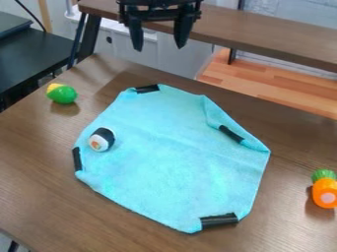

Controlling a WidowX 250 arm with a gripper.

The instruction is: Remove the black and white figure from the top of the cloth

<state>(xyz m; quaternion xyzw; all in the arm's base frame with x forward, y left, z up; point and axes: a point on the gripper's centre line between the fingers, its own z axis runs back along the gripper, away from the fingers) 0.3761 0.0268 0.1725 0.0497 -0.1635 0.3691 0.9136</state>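
Black and white figure: a small rounded piece with an orange centre on its pale end, lying on the cloth near its left edge. The hand hangs above the far side of the desk, at the top of the view, its two fingers spread wide, pointing downward, with nothing held between them; it is well apart from the figure. The cloth, light blue, lies on the desk with its right-hand edge partly folded over; black strips mark it at four places around its border. A green and yellow toy rests on the desk beyond the cloth's upper left side; an orange toy with a green top lies at the right.
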